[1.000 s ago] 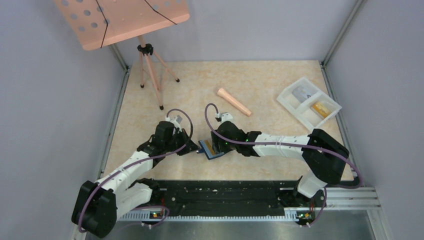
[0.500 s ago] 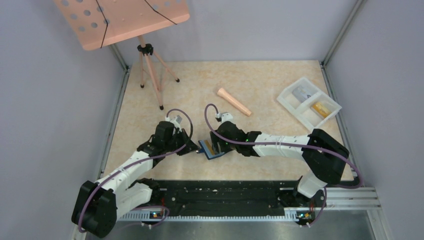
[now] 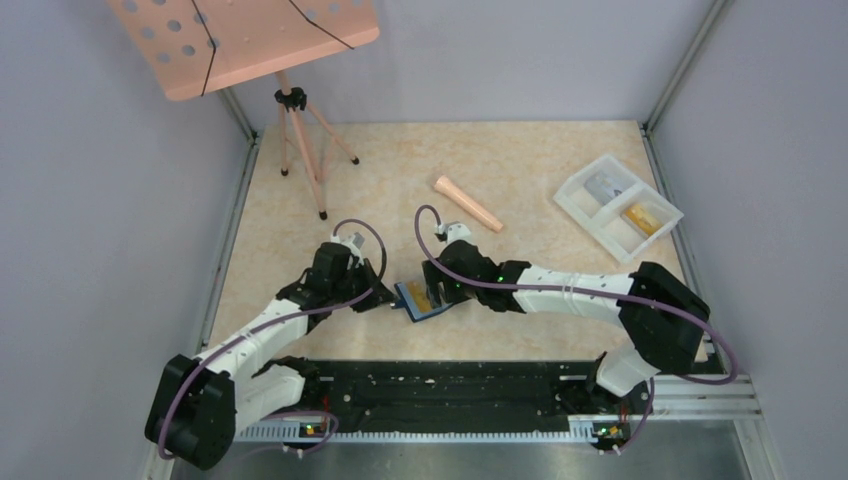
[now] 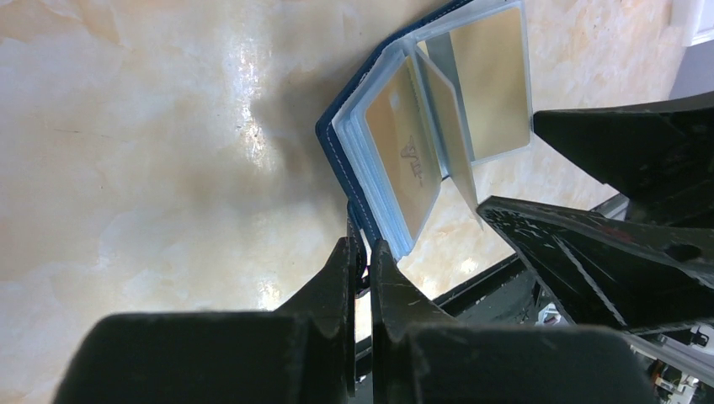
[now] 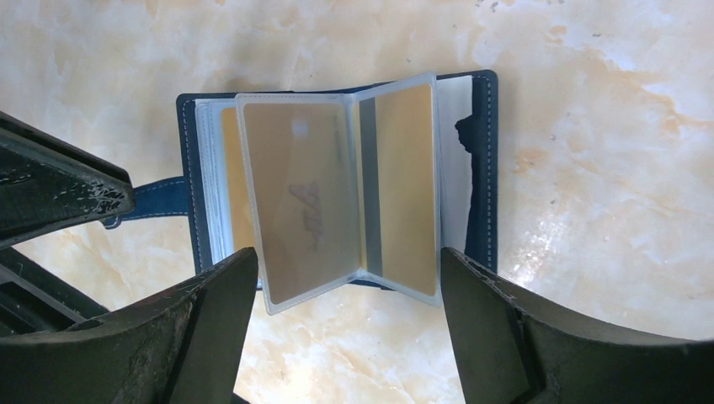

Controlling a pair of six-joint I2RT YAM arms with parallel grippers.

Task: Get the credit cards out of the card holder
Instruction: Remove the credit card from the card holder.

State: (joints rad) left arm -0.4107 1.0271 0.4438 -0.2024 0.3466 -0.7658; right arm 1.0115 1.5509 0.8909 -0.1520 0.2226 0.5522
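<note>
Left gripper (image 4: 360,248): pinching closed on what seems the card holder's (image 5: 482,168) tab (image 5: 156,200).
Right gripper (image 5: 347,261): hovering, fingers spread wide, straddling gold credit cards (image 5: 295,198).

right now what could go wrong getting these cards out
1. The left pincer holds the card holder only by its thin closing tab; a tug could slip it free or drag the holder.
2. The right pincer is open, straddling the clear sleeves; closing may pinch sleeve and gold card together, lifting everything.
3. The sleeves stand fanned and loose, so they may flop over.
</note>
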